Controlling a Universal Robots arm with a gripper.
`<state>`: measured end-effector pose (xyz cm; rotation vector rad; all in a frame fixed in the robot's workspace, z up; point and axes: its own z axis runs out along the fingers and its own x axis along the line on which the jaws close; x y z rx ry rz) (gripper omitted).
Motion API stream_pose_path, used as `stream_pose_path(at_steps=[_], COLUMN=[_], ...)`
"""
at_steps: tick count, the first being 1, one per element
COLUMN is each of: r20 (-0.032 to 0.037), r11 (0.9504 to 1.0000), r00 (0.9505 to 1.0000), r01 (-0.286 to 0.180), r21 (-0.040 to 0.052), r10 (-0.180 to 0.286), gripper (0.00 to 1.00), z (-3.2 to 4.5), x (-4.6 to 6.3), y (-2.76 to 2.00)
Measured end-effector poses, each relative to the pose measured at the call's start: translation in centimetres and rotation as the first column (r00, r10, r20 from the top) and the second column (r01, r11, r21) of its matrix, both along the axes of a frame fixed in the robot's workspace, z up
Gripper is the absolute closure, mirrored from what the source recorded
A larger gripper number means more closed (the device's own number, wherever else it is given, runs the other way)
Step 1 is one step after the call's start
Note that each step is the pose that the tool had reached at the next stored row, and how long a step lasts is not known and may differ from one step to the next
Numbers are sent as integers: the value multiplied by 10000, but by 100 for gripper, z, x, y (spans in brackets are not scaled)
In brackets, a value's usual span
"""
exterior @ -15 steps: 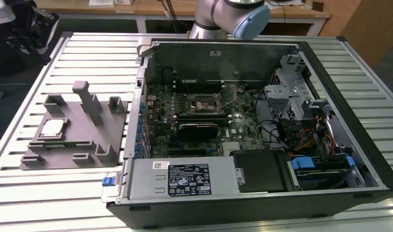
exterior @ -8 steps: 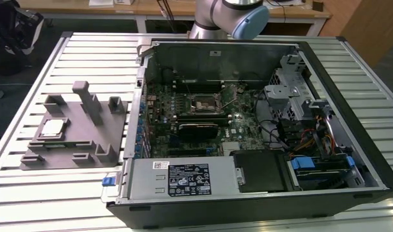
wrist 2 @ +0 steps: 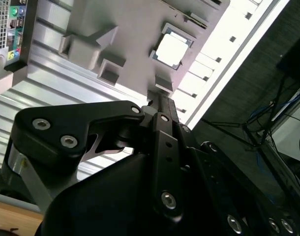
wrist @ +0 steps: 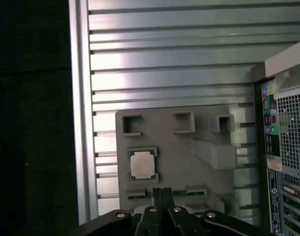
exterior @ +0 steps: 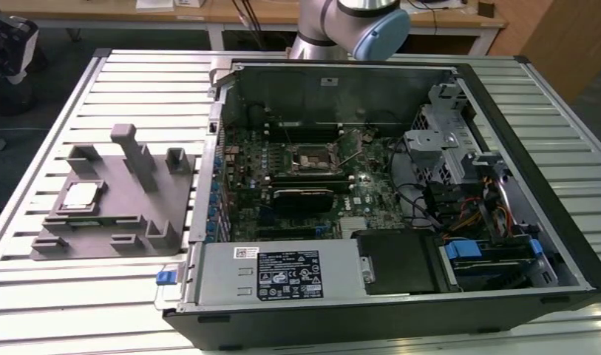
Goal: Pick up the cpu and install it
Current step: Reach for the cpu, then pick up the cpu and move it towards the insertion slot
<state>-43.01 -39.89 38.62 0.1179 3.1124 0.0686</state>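
The cpu (exterior: 80, 194) is a small silvery square lying flat in a recess of the grey slotted block (exterior: 123, 207), at the exterior view's left. Both wrist views look down on it, cpu (wrist: 141, 163) and cpu (wrist 2: 172, 48), from well above. My gripper (wrist: 162, 193) hangs high over the block's edge, apart from the chip, with its two dark fingers pressed together and nothing between them; the gripper (wrist 2: 159, 96) looks the same from the side. The motherboard's dark socket (exterior: 310, 157) sits inside the open computer case (exterior: 399, 303).
The arm's joint (exterior: 355, 26) stands behind the case. The case holds a power supply (exterior: 280, 274), drive cages and cables at the exterior view's right. The slatted metal table (exterior: 63, 303) ends close to the block's left side.
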Motion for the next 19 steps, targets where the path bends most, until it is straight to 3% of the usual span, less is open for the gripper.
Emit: stream_pose_path(at_steps=[12,16,19], r20=[0,0,-4], r11=[10000,10000,10000], r00=[10000,10000,10000], r01=[0,1,-1], r21=[0,1,-2], r10=[0,-1,1], gripper=[89,89,89], z=[-21,-32,-44], x=[-352,-432,-434], y=[0,0,0])
